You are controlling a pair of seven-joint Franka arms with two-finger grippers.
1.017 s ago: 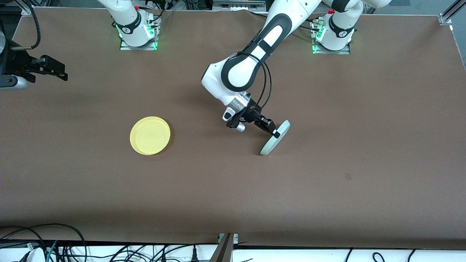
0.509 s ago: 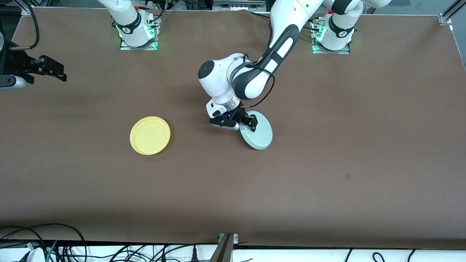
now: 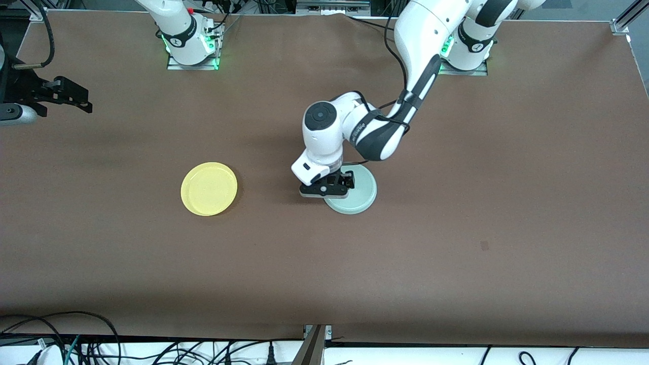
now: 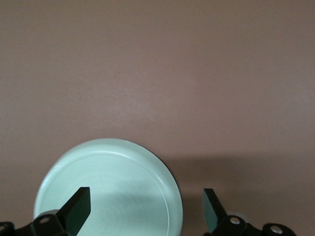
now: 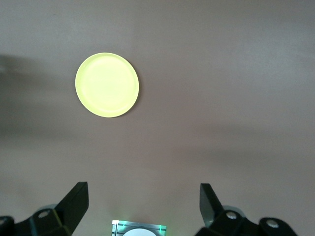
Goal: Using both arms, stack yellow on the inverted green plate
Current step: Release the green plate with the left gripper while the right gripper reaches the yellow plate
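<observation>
We see the brown table (image 3: 507, 177) with the 2 arms based along its edge farthest from the front camera. The left arm (image 3: 421, 56) reaches down over the middle of the table, and its gripper (image 3: 334, 185) hangs low over the edge of the green plate (image 3: 357, 195); in the left wrist view the fingers (image 4: 78, 206) stand wide apart, 1 over the plate (image 4: 113, 187) and 1 over bare table, gripping nothing. The plate lies flat on the table, right side up (its rimmed top faces up). The yellow plate (image 3: 209, 188) sits upright, well apart from the green one, toward the right arm's end. The right gripper (image 3: 68, 96) waits high over that end, its fingers (image 5: 74, 201) spread and empty, with the yellow plate (image 5: 107, 84) in its wrist view.
</observation>
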